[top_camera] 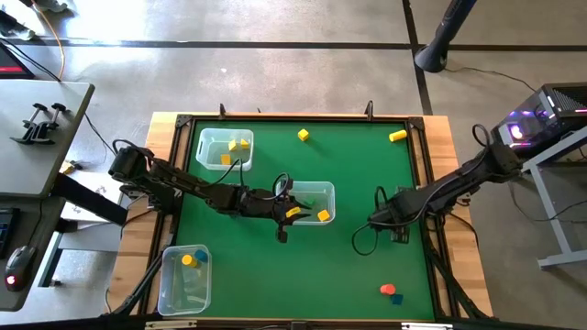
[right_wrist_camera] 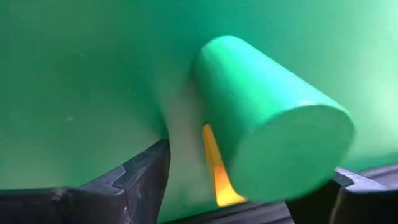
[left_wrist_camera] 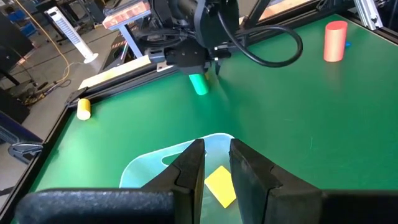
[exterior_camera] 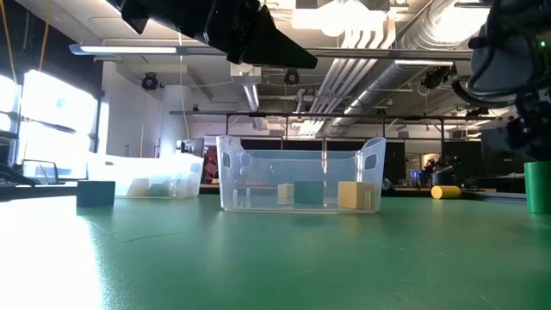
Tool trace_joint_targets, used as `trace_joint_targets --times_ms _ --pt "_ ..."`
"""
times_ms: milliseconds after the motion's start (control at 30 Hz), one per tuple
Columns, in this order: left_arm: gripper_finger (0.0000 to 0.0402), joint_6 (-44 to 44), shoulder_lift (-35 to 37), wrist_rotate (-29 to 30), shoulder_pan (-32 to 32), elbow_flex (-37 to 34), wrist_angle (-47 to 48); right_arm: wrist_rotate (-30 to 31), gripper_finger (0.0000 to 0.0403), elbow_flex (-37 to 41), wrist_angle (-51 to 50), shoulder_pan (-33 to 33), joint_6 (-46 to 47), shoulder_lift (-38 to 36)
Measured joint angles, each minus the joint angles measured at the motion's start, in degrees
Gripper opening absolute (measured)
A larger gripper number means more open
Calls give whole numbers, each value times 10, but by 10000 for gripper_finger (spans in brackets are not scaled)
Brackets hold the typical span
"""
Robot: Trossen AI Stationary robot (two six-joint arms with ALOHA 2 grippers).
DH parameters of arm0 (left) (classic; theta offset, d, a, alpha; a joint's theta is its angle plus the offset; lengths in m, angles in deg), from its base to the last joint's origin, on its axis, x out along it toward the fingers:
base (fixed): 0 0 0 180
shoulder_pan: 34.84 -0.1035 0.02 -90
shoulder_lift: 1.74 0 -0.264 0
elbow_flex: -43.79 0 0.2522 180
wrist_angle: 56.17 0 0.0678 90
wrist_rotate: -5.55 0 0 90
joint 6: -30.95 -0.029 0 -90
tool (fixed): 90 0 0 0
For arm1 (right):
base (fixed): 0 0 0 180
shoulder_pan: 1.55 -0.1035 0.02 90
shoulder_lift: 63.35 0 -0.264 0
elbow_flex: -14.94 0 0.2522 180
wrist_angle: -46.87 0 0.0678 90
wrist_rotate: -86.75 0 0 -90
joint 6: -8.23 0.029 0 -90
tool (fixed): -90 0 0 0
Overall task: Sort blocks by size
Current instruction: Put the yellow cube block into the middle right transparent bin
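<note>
Bright overhead strip lights fill the room evenly, and daylight blooms white through a window at the left. The green mat carries soft, short shadows. Close to the right wrist camera, a green cylinder looms blurred.

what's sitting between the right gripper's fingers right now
A green cylinder block lies between the right gripper's open fingers, seen close in the right wrist view; the left wrist view shows it too.

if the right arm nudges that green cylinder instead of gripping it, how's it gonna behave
The green cylinder looks round and smooth, so it would probably roll or slip. It seems solid and rigid, unlikely to deform. The right gripper has open jaws either side of it, so closing squarely should hold it.
</note>
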Motion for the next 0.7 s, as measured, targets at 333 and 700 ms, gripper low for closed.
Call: trace_joint_targets --times_ms 333,700 --pt "60 -2 0 0 0 0 -1 -23 268 5 9 -44 25 0" --pt "60 -1 0 0 0 0 -2 -88 210 5 30 -81 80 -1"
